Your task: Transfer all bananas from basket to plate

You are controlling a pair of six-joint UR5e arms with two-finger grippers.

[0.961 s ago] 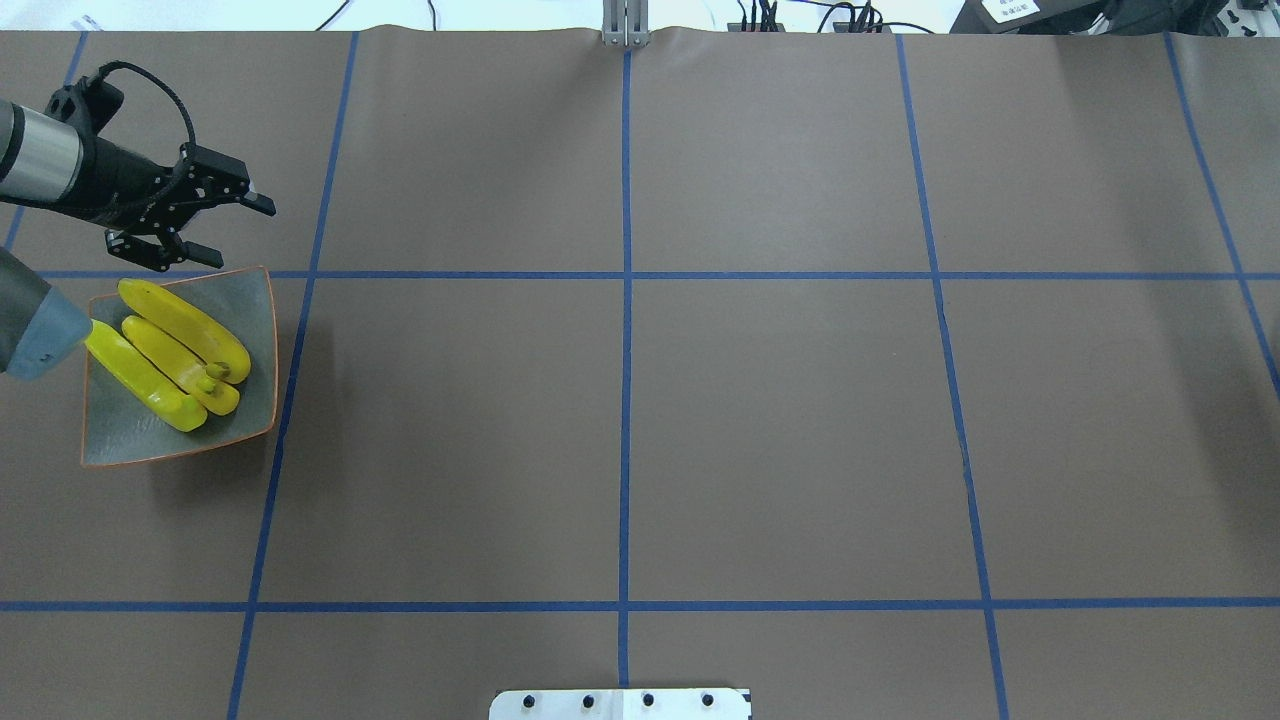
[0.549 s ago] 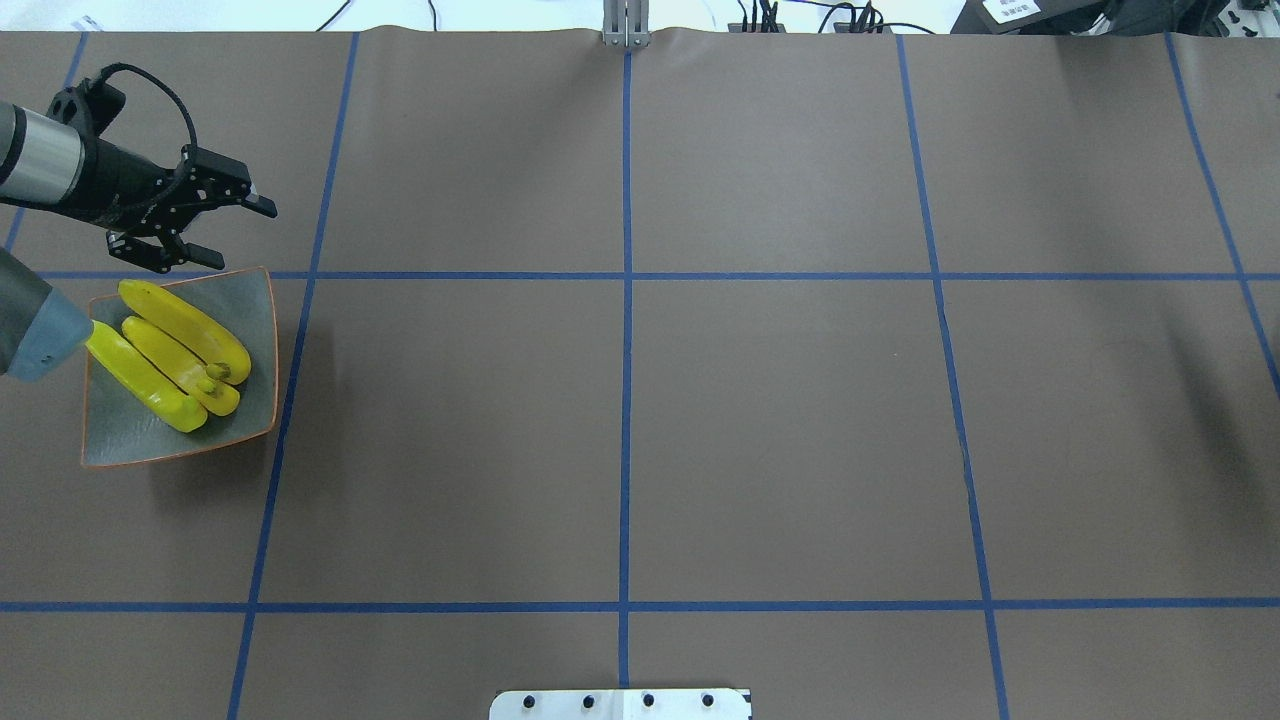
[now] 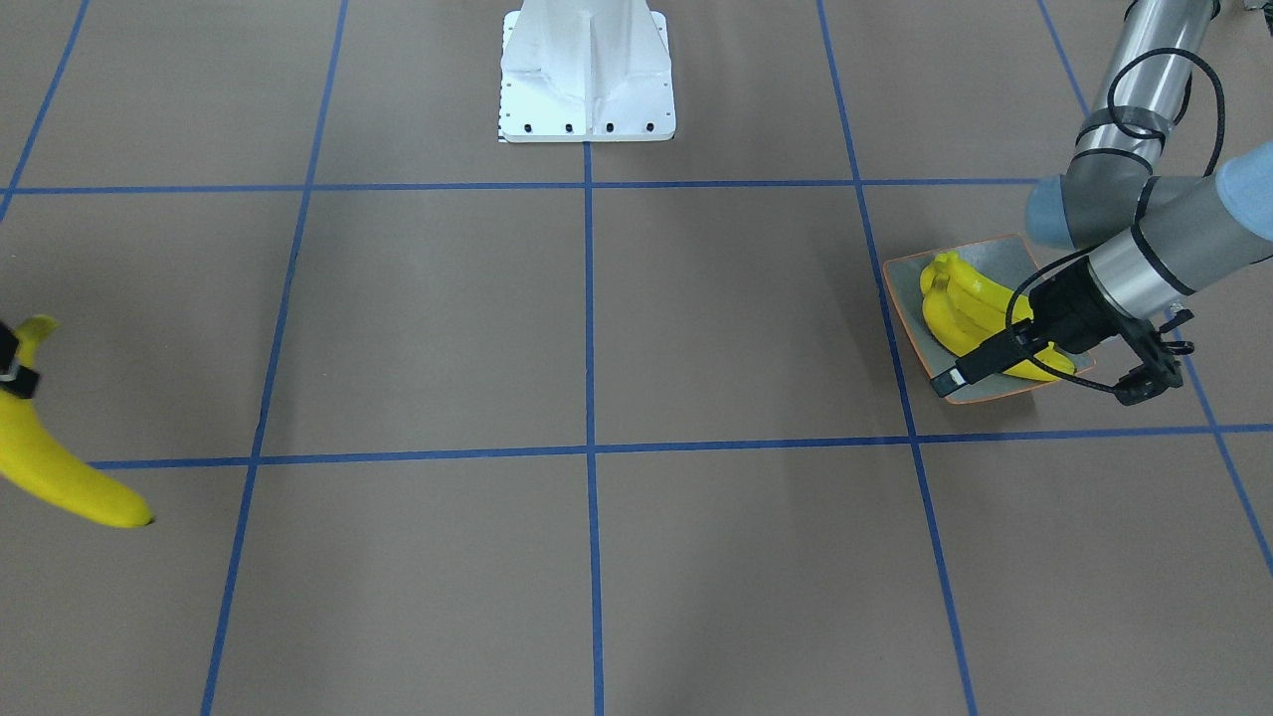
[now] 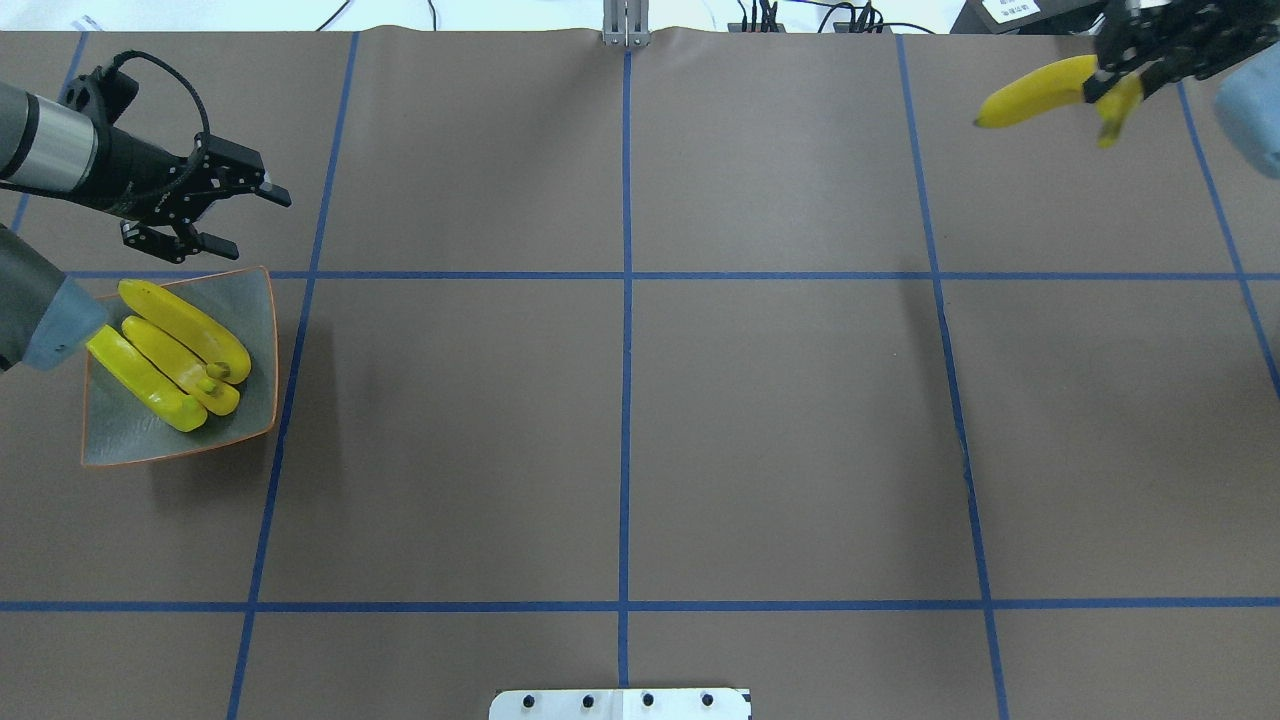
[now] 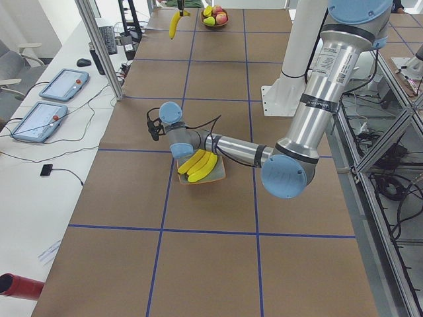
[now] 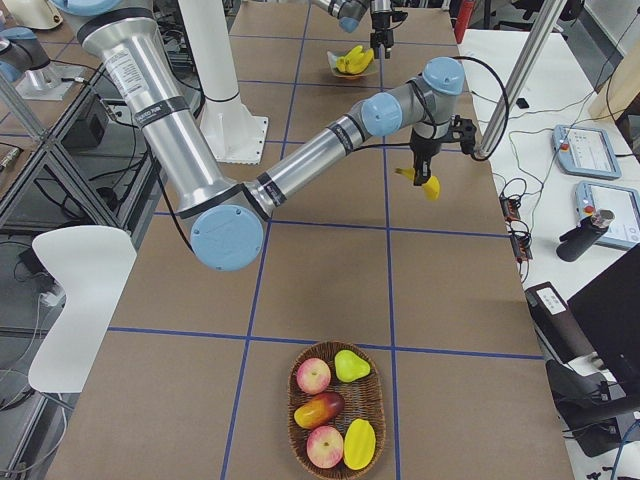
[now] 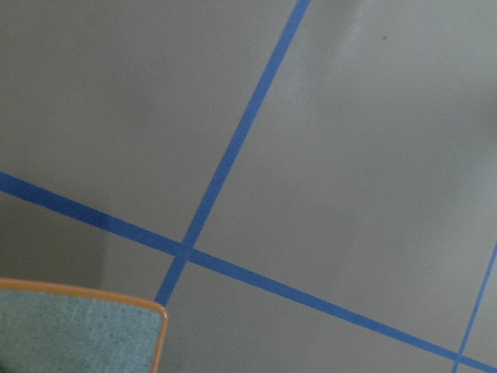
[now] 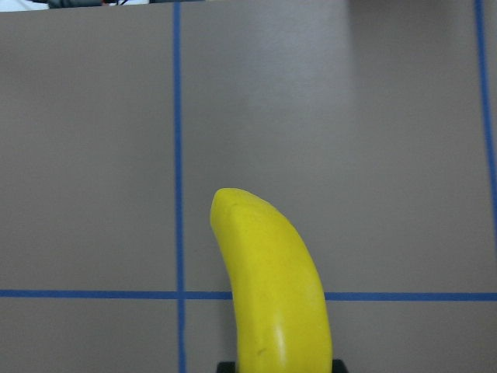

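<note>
Three yellow bananas [image 4: 180, 355] lie side by side on the grey-blue plate [image 4: 250, 300] with the orange rim, at the table's left side. They also show in the front view [image 3: 960, 303]. My left gripper [image 4: 255, 222] is open and empty, just past the plate's far edge and apart from it. My right gripper [image 4: 1120, 72] is shut on a fourth banana [image 4: 1030, 90] near its stem and holds it in the air over the far right of the table. That banana shows in the lower middle of the right wrist view [image 8: 272, 287]. The left wrist view shows only a corner of the plate [image 7: 78, 334].
A wicker basket [image 6: 292, 400] with apples, a pear and other fruit stands at the table's right end; I see no banana in it. The robot's white base [image 3: 587, 70] is at the near middle. Blue tape lines cross the brown table.
My right gripper has come into the overhead view at the top right with a banana in it. My left gripper has drifted slightly away from the plate and stays open.
</note>
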